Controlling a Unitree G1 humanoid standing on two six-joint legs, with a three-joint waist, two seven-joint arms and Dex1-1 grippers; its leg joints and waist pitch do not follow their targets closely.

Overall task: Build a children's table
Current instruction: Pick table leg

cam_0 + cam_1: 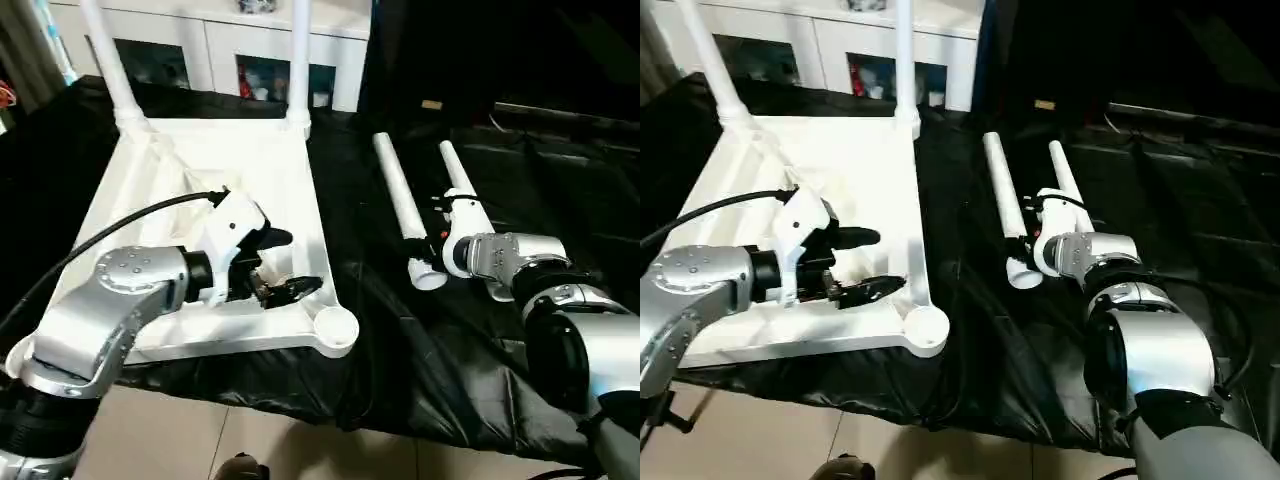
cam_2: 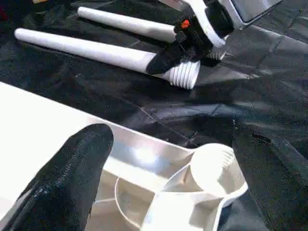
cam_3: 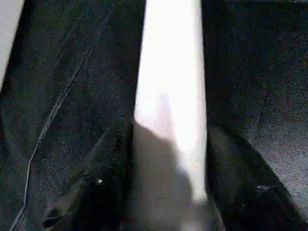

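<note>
1. Two legs already stand upright in the far corner sockets of the upturned table top (image 1: pixel 270 150): the far-left leg (image 1: pixel 108 62) and the far-right leg (image 1: pixel 300 55).
2. Two more legs lie loose on the black-covered worktop (image 1: pixel 450 350), to the right of the top: the nearer loose leg (image 1: pixel 400 205) and the farther loose leg (image 1: pixel 458 182), side by side and close together.
3. Both near sockets are empty; the near-right socket (image 1: pixel 335 327) shows as an open round cup.
4. By my reading the build is about half done: two legs remain to be seated.
5. The left gripper (image 1: pixel 283 263) hovers over the near part of the ribbed underside, fingers spread wide, holding nothing.
6. The right gripper (image 2: pixel 180 48) straddles the nearer loose leg close to its threaded end, a finger on either side; whether it has clamped tight I cannot tell.
</note>
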